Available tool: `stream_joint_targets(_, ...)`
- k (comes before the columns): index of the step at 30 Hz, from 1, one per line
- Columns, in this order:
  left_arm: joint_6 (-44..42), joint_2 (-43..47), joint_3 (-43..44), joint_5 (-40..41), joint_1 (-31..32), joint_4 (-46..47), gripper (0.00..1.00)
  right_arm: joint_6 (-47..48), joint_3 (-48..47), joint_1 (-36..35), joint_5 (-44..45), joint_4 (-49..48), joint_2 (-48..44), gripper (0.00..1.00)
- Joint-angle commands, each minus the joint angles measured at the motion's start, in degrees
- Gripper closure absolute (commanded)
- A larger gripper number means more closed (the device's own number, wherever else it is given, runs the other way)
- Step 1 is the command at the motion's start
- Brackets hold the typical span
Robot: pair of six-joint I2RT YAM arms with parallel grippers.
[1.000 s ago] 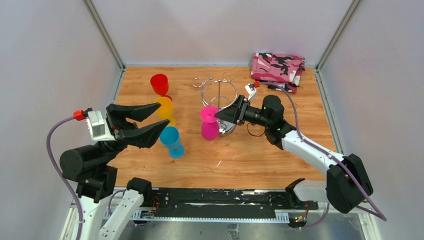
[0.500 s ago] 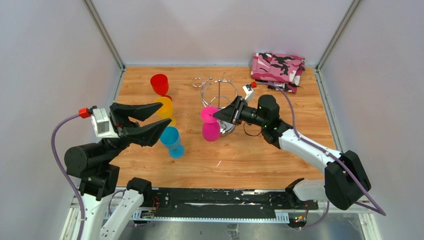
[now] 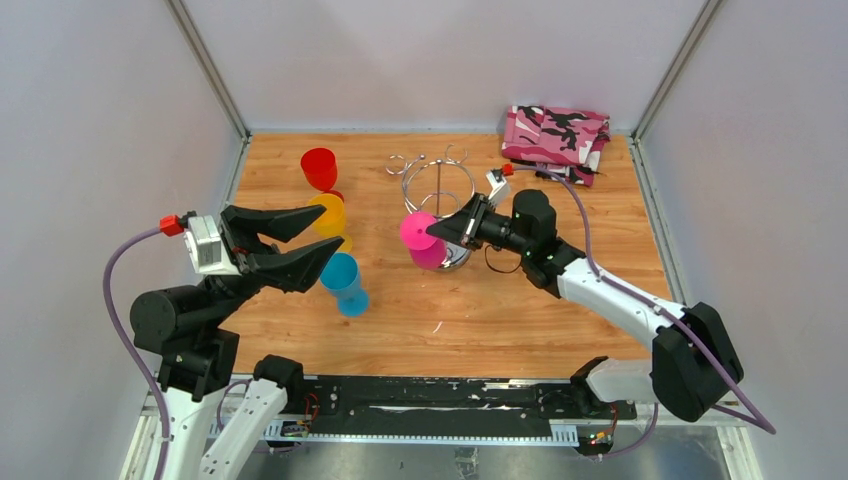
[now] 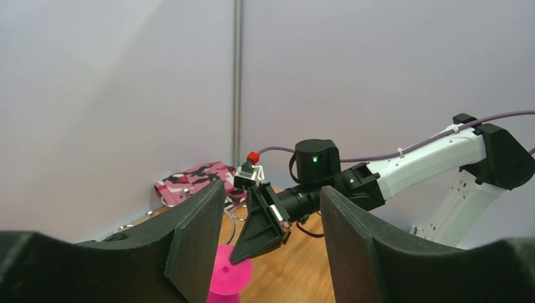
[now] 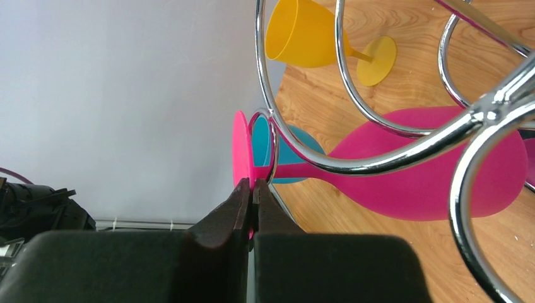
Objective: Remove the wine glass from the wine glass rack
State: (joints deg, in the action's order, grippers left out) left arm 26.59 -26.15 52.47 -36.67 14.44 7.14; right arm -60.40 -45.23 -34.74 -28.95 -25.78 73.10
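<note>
The pink wine glass [image 3: 428, 253] hangs tilted from the chrome wine glass rack [image 3: 437, 180] at the middle back of the table. My right gripper [image 3: 437, 232] is shut on the thin edge of the glass's round foot [image 5: 240, 151]. The stem sits in a wire hook of the rack [image 5: 486, 115], and the bowl [image 5: 429, 183] lies beyond it. My left gripper [image 3: 326, 230] hovers open at the left, holding nothing. In the left wrist view the pink foot [image 4: 230, 274] and the right gripper [image 4: 238, 255] show between the open fingers [image 4: 195, 240].
Left of the rack stand a red glass [image 3: 319, 167], a yellow glass [image 3: 328, 213] and a blue glass [image 3: 343, 280]. A pink camouflage cloth [image 3: 556, 135] lies in the back right corner. Grey walls enclose the wooden table [image 3: 500, 310].
My right gripper's jaws have closed on the pink glass's foot, and the glass's bowl has swung from hanging straight down to a tilt toward the rack's base. The left arm barely moved.
</note>
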Motion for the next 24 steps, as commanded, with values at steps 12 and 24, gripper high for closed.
stream_joint_targets(12, -1.2, 0.1, -0.2, 1.5, 0.3, -1.8, 0.38, -5.0, -2.3, -0.9, 2.6, 0.6, -1.6, 1.00)
stream_joint_targets(24, -1.3, -1.1, 0.0, 0.8, 0.3, -2.1, 0.53, -6.1, -6.7, -1.0, 2.5, 0.3, -0.1, 1.00)
